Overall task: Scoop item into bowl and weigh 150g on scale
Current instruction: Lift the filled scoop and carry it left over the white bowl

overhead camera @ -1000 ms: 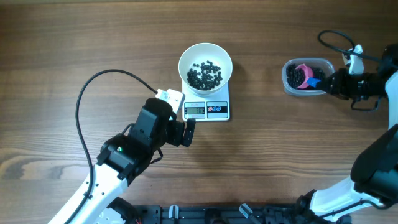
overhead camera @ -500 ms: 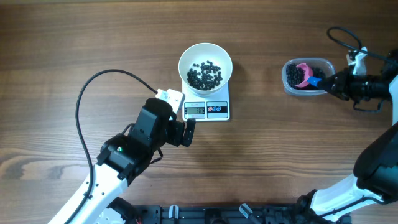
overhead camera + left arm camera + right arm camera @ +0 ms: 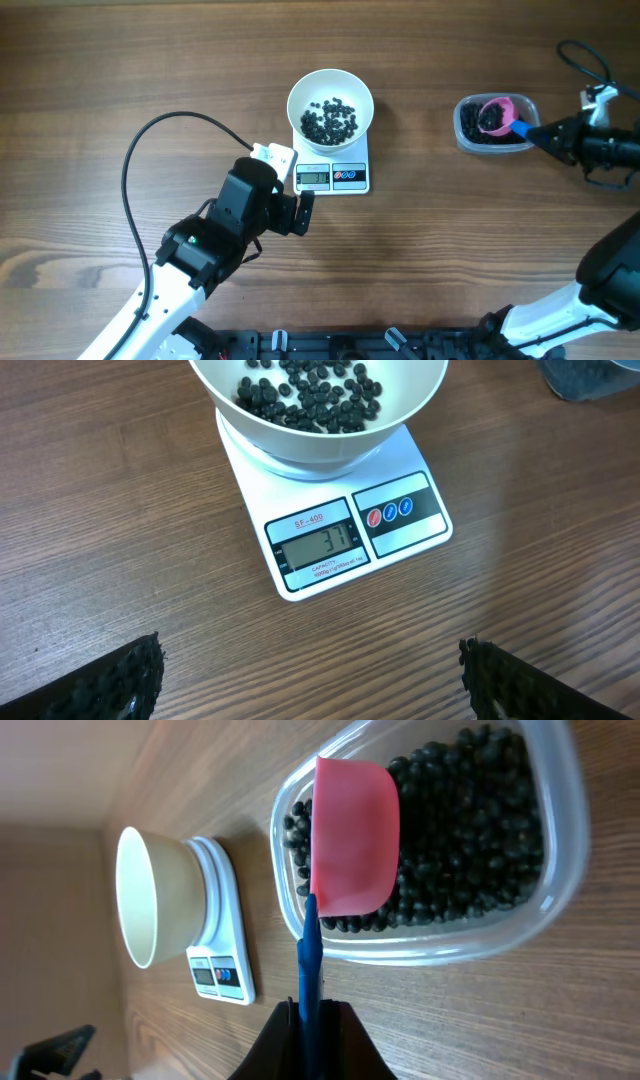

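The white bowl [image 3: 293, 98] stands on the white scale [image 3: 333, 178] with a thin layer of black beans [image 3: 330, 120] in it. From the left wrist I see the bowl's wall [image 3: 330, 450] and the scale's display [image 3: 318, 546] showing a two-digit reading. My left gripper [image 3: 300, 212] hangs open just in front of the scale, its fingertips [image 3: 120, 680] wide apart over bare wood. My right gripper [image 3: 550, 135] is shut on the blue handle [image 3: 308, 955] of a pink scoop [image 3: 352, 835]. The scoop's head [image 3: 493, 113] sits in the clear tub [image 3: 565, 870] on the heap of beans [image 3: 470, 820].
The clear tub [image 3: 462, 135] stands at the far right, well apart from the scale. A black cable [image 3: 140, 150] loops over the table on the left. The left arm's body [image 3: 215, 240] fills the lower left. Wood shows between scale and tub.
My right gripper has drawn back to the right, and the scoop has shifted with it toward the tub's right end. The left arm, bowl and scale have not moved.
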You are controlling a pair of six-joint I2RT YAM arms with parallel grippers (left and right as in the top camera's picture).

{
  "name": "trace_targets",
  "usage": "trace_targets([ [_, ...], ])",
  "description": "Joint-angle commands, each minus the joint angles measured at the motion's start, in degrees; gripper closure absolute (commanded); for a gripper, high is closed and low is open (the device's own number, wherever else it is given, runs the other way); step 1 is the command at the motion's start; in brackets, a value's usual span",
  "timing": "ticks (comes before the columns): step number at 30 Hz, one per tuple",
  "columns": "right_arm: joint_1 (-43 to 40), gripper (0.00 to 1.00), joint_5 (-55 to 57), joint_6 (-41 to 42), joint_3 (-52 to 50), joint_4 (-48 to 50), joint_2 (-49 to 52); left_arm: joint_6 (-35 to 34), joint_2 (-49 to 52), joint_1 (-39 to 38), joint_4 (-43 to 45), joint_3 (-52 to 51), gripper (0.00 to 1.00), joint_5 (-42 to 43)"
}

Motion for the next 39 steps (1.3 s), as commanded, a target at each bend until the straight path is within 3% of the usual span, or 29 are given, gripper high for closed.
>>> trace_targets([
  [1, -2.51, 0.96, -8.28, -0.04, -0.5, -0.59, 1.29, 1.14, 0.07, 0.26, -0.02, -0.13, 0.0, -0.76],
  [12, -7.19, 0.96, -15.39, -0.07, -0.5, -4.92, 1.29, 1.14, 0.07, 0.26, -0.02, -0.13, 0.0, -0.76],
  [24, -7.02, 0.96, -32.46, -0.17, -0.5, -9.81, 1.29, 1.14, 0.07, 0.26, -0.02, -0.13, 0.0, -0.76],
  [30, -2.51, 0.96, -33.48, -0.2, -0.5, -11.23, 1.29, 1.14, 0.07, 0.26, -0.02, -0.13, 0.0, -0.76],
  [39, 12.31, 0.96, -39.26, 0.39, -0.48, -7.41, 1.29, 1.14, 0.07, 0.26, -0.02, -0.13, 0.0, -0.76],
])
